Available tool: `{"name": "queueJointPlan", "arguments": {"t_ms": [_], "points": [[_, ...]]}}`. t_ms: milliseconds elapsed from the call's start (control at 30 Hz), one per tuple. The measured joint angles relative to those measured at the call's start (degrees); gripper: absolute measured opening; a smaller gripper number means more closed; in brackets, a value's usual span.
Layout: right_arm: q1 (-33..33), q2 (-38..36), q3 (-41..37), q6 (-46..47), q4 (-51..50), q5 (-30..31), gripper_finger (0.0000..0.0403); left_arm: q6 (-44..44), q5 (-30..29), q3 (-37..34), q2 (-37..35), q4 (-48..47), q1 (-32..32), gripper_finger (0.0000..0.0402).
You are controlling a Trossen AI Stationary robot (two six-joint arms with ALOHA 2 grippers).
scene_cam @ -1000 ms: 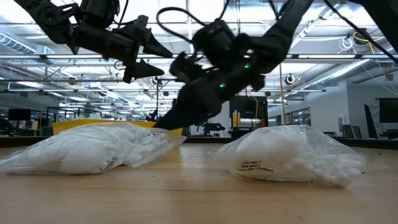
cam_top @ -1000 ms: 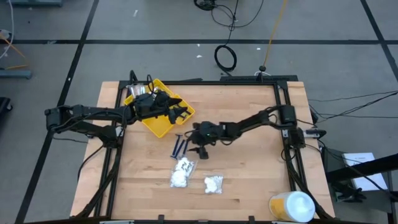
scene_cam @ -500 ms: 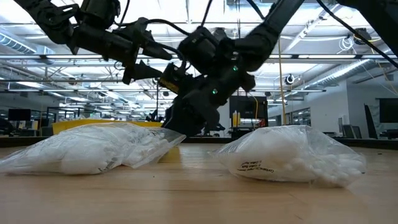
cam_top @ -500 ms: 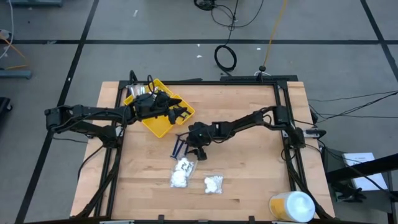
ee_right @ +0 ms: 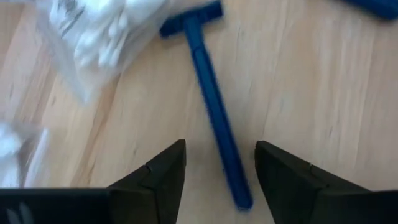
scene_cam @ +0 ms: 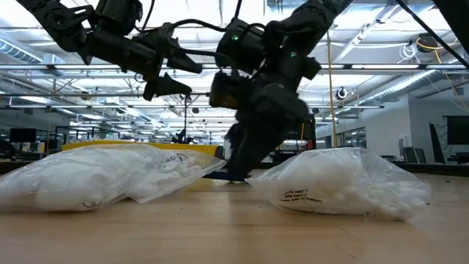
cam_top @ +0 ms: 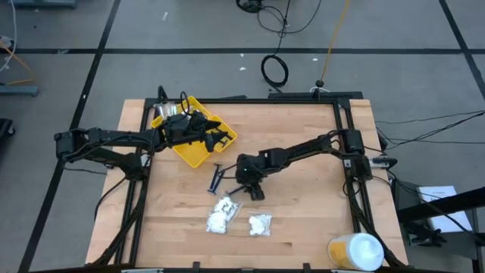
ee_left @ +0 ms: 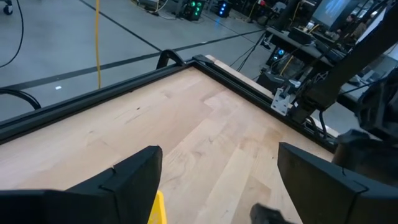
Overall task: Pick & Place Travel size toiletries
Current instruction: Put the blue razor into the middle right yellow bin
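The slim dark blue stick [ee_right: 211,106] lies flat on the wood, and my right gripper [ee_right: 217,171] is open above it with one finger on either side of its lower end, touching nothing. In the high view this gripper [cam_top: 254,189] hovers right of another blue stick [cam_top: 215,178]. Two clear bags of white lumps [cam_top: 220,212] [cam_top: 260,224] lie nearer the table's near edge; one bag [ee_right: 106,31] shows beside the stick. My left gripper [cam_top: 223,137] waits open over the yellow tray [cam_top: 193,152]. Silvery packets show in the tray.
The yellow tray sits at the table's far left under the left arm. A large white-and-yellow round container [cam_top: 356,252] stands at the near right corner. A black frame [cam_top: 345,144] borders the table. Bare wood lies on the right half.
My right gripper has moved a little toward the table's near edge and to the right, lowering toward the wood and turning about, so that it now stands over one blue stick. The left arm has kept still.
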Motion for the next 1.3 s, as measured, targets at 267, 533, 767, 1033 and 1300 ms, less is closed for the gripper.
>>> {"name": "queueJointPlan", "arguments": {"t_ms": [267,533,767,1033,1300], "points": [[0.0,-0.8,-0.2,-0.1,-2.3,0.2,0.0160,0.0,0.0,0.0,0.0,0.0,0.0,0.0306],[0.1,-0.8,-7.2,0.5,17.0,4.8,0.0120,-0.1,0.0,0.0,0.0,0.0,0.0,0.0305],[0.1,-0.7,-14.6,1.3,27.3,6.5,0.0061,-0.1,0.0,0.0,0.0,0.0,0.0,0.0305],[0.2,-2.2,-17.5,3.3,30.6,8.1,0.0023,1.5,0.0,0.0,0.0,0.1,0.0,0.0306],[-0.9,-18.1,-20.3,-0.5,23.0,18.7,0.0023,1.9,0.0,0.0,0.0,-0.4,0.0,0.0306]]}}
